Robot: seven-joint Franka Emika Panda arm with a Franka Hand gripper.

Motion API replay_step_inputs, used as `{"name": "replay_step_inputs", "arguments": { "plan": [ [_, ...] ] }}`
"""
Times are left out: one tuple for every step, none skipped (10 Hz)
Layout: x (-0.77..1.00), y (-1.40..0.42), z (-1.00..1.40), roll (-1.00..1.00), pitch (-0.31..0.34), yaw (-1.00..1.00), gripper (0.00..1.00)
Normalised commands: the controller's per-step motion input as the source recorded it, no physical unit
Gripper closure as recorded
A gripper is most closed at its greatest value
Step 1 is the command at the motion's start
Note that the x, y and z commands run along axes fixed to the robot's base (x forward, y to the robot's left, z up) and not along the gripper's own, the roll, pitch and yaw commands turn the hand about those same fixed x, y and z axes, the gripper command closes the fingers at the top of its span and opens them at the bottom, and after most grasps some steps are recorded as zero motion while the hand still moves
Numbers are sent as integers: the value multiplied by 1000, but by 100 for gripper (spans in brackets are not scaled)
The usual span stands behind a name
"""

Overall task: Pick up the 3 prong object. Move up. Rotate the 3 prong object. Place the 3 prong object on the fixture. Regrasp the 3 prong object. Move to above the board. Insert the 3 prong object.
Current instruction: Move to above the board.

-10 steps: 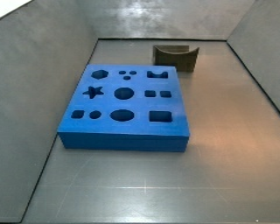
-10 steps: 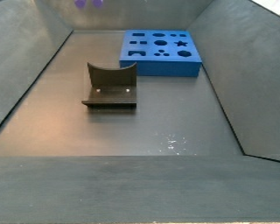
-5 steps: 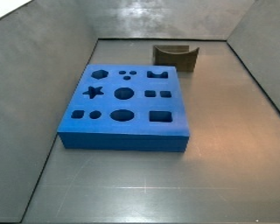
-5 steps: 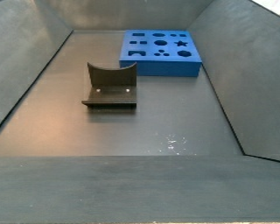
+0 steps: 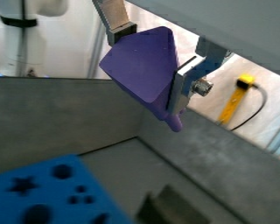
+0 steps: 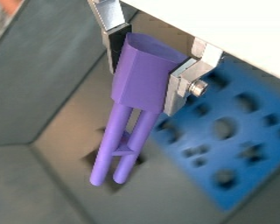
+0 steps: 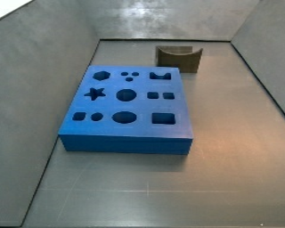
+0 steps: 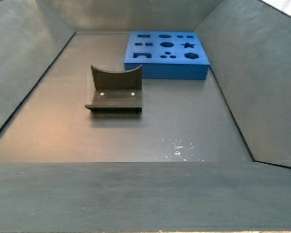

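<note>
Purple 3 prong object (image 6: 136, 101), faceted block w/ long round prongs hanging down, is clamped betw. the gripper (image 6: 149, 66) jaws, held high over the blue board (image 6: 230, 131), seen in both wrist views.

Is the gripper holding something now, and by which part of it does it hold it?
Yes. The gripper, high above the board, holds the 3 prong object by its thick block end; the prongs hang free below the fingers.

Even, dim light; floor glare; gripper (image 5: 154, 54) close-up slightly blurred.
</note>
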Motion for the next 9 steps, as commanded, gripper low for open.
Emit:
{"name": "replay_step_inputs", "arguments": {
  "plan": [
    [-964, -752, 96, -1000, -136, -46, 100],
    [-710, -450, 68, -1000, -161, -47, 100],
    [-406, -122, 30, -1000, -187, -49, 100],
    [-316, -45, 17, -1000, -193, -52, 100],
    [-233, 12, 18, -1000, -226, -55, 100],
    [-194, 36, 11, -1000, -262, -56, 100],
    [-163, 66, 9, -744, -242, -36, 100],
    [-148, 59, 10, -544, -208, -25, 100],
    [-113, 43, 4, -340, -156, -10, 100]
  ]
}}
